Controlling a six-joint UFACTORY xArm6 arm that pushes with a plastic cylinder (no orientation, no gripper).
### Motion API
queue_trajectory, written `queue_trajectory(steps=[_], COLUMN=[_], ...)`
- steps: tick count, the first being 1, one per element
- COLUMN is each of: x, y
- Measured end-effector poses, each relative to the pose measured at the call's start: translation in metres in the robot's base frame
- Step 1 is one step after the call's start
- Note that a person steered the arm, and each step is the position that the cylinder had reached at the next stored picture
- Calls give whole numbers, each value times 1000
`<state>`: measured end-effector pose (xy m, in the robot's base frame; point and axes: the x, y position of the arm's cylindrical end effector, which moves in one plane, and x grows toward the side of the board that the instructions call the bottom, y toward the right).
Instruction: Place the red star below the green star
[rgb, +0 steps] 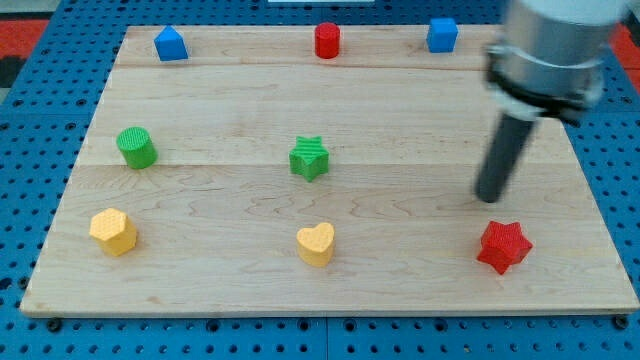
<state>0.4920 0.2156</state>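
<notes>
Red star (503, 246) just below my tip (489, 198)

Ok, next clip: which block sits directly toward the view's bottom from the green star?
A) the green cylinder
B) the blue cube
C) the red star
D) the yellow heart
D: the yellow heart lies straight toward the view's bottom from the green star, while the red star sits far off at the view's lower right, just below my tip, apart from it.
</notes>
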Motion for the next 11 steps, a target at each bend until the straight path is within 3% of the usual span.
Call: queue_trajectory(steps=[1, 2, 3, 4, 5, 6, 7, 8, 9, 10, 11], x=[58, 65, 42, 68, 87, 72, 9, 16, 65, 113, 77], y=[33, -7, -79, 18, -34, -91, -111, -98, -12, -57, -115])
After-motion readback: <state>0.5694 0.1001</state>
